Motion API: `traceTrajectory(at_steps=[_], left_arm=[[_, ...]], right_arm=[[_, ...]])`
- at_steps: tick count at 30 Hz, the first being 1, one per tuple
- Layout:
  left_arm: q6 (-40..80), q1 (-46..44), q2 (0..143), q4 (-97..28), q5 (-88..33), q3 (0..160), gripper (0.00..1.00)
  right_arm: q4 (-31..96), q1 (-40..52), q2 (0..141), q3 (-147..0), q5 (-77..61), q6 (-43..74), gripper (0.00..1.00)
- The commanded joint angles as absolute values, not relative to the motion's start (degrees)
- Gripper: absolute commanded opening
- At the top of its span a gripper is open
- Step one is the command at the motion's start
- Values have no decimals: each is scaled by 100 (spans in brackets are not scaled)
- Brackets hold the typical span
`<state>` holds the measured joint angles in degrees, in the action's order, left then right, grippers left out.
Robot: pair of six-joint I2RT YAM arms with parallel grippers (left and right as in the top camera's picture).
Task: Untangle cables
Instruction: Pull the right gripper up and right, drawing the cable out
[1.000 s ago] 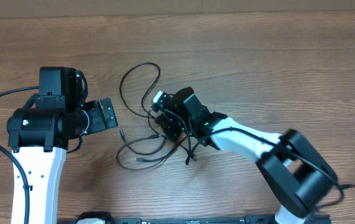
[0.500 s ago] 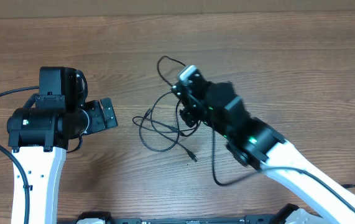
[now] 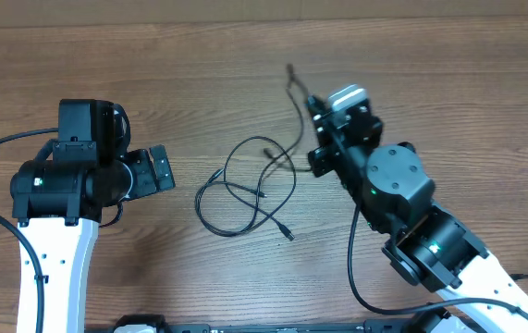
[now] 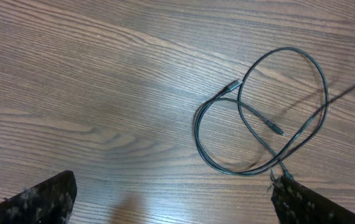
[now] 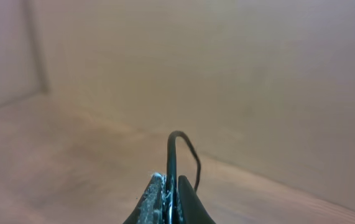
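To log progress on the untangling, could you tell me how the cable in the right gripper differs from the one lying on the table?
The held cable is pinched by the right gripper, jaws shut, and is up off the table. The loose cable lies flat on the table with nothing gripping it. The held cable rises in one open arc, while the loose cable crosses over itself in loops. Both are thin black cords.

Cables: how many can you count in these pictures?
3: a held cable clamped in the right pincer; one at the table's right edge; a looped cable lying flat on the table. Its loops may hide another.
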<state>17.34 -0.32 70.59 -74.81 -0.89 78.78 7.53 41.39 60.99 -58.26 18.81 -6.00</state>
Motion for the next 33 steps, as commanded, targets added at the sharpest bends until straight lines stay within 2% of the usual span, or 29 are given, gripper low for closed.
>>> traceTrajectory(at_steps=[1, 5, 9, 12, 14, 26, 33], left_arm=[[1627, -3, 7083, -7476, -106, 7889, 100], [1627, -3, 7083, -7476, -106, 7889, 99], [1627, -3, 7083, -7476, -106, 7889, 100], [1627, -3, 7083, -7476, -106, 7889, 100], [1627, -3, 7083, -7476, -106, 7889, 99], [1627, -3, 7083, -7476, -106, 7889, 100], [1627, -3, 7083, -7476, -106, 7889, 100]], right_arm=[[548, 4150, 5808, -5828, 3192, -558, 4], [-43, 4112, 5677, -5920, 4222, -996, 4], [-1509, 3918, 5664, -6064, 4965, -2519, 4], [-2707, 3627, 5669, -6178, 5037, -3769, 4], [-3153, 3330, 5669, -6316, 5033, -4209, 4], [-3293, 1452, 5749, -7332, 4025, -4681, 4], [-3288, 976, 5977, -7961, 3332, -4685, 4]])
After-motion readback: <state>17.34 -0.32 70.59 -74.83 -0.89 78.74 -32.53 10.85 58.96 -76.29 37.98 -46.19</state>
